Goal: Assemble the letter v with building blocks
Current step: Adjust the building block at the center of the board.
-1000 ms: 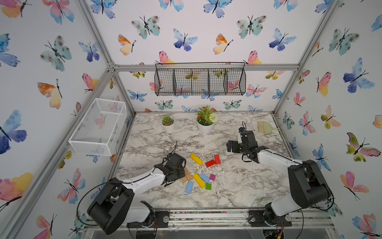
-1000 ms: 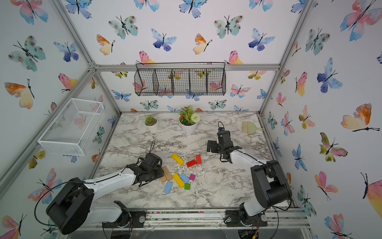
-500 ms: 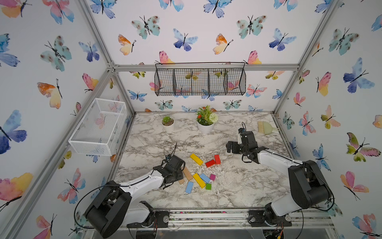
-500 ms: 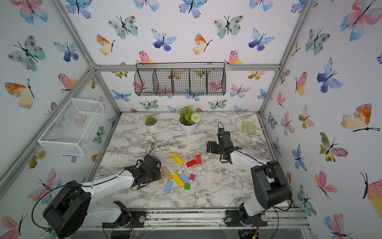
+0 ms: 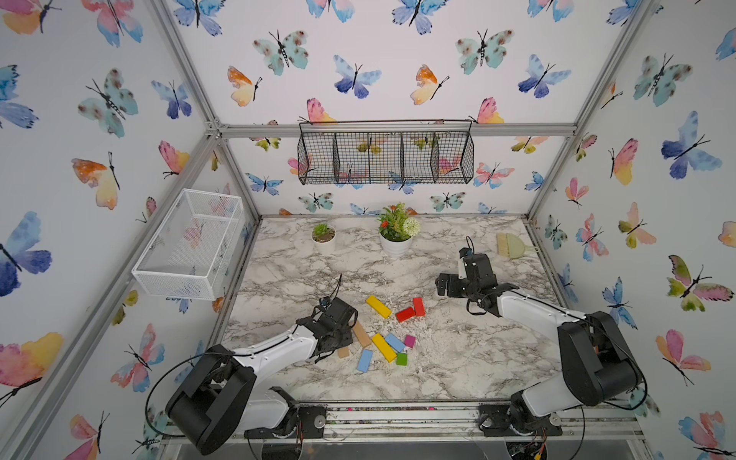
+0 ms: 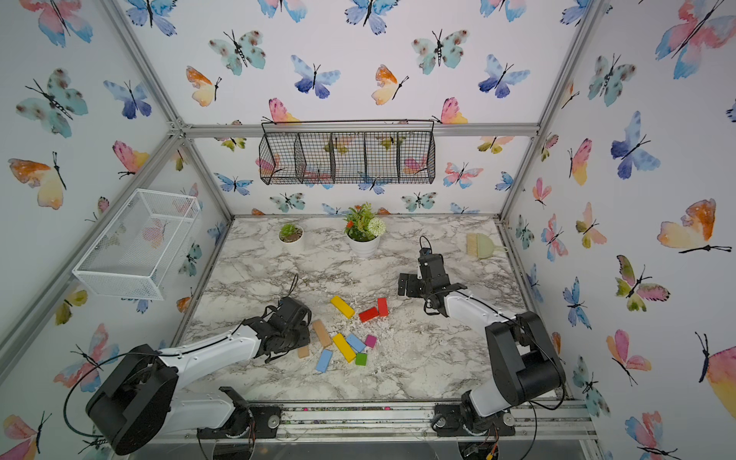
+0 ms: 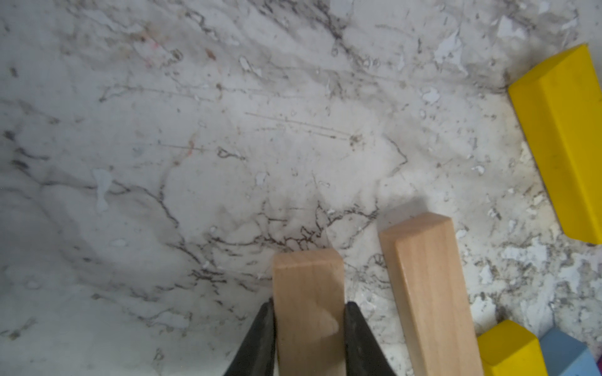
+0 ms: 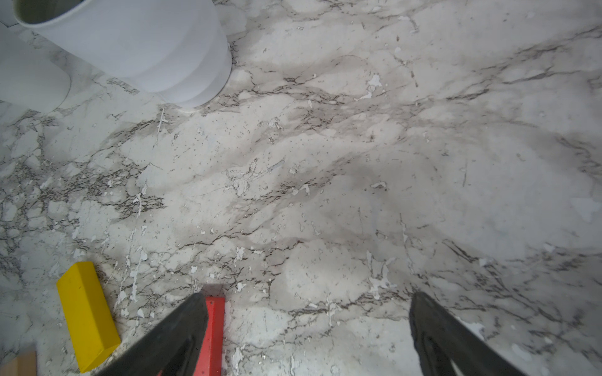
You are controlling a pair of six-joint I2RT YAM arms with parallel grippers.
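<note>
Building blocks lie scattered at mid-table in both top views: two yellow bars [image 5: 378,306] [image 5: 383,347], two red bars [image 5: 405,314], two light blue bars [image 5: 365,360], a long tan bar [image 5: 361,333], a magenta cube [image 5: 409,341] and a green cube [image 5: 401,359]. No letter v shows among them. My left gripper [image 7: 308,306] is shut on a short tan block [image 7: 308,280], which lies beside the long tan bar [image 7: 430,293]. The block's near end [image 5: 343,352] pokes out from under that gripper. My right gripper [image 8: 309,296] hangs open over bare marble, with a red bar [image 8: 215,325] just outside one finger.
A white flowerpot [image 5: 395,245] and a small succulent pot [image 5: 323,239] stand at the back. A green hand brush [image 5: 513,246] lies at the back right. A white mesh bin [image 5: 187,243] hangs on the left wall and a black wire basket [image 5: 385,157] on the back wall.
The left jaws have closed onto the short tan block, and the left wrist has shifted slightly toward the left front. The right arm has moved only slightly.
</note>
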